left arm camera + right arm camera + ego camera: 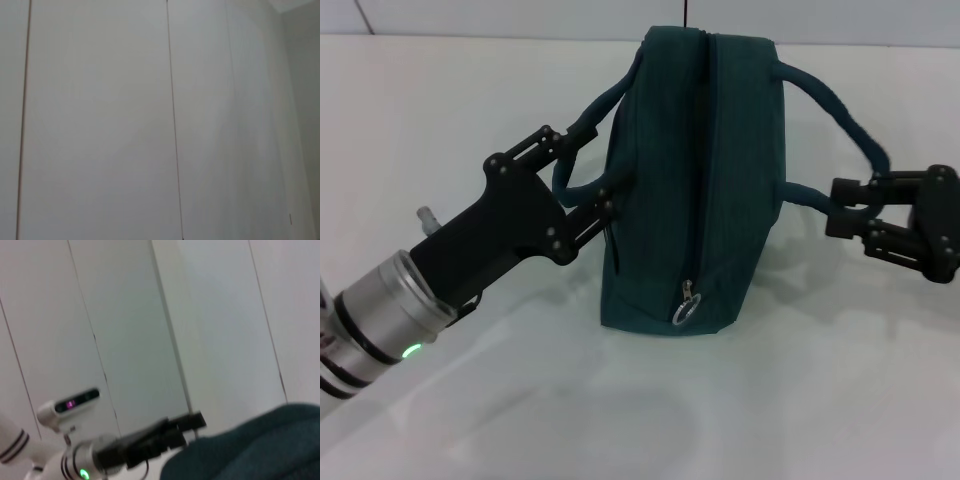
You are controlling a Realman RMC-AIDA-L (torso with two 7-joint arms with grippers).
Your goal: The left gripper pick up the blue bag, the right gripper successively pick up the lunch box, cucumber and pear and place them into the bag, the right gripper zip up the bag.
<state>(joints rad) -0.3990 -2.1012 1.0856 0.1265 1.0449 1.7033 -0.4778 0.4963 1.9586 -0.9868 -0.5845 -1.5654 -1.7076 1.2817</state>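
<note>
The blue bag (700,180) stands on the table in the middle of the head view, between both arms, its fabric also filling a corner of the right wrist view (260,450). Its zipper runs closed down the top, with the metal ring pull (684,311) at the near end. My left gripper (595,168) is part open around the left loop handle (582,125). My right gripper (840,208) is opening around the end of the right loop handle (830,105). The left gripper also shows in the right wrist view (192,422). The lunch box, cucumber and pear are out of view.
The white table (470,100) lies under the bag, which casts a shadow on it in front. The left wrist view shows only white wall panels (100,120). A white wall with panel seams (130,330) stands behind the left arm.
</note>
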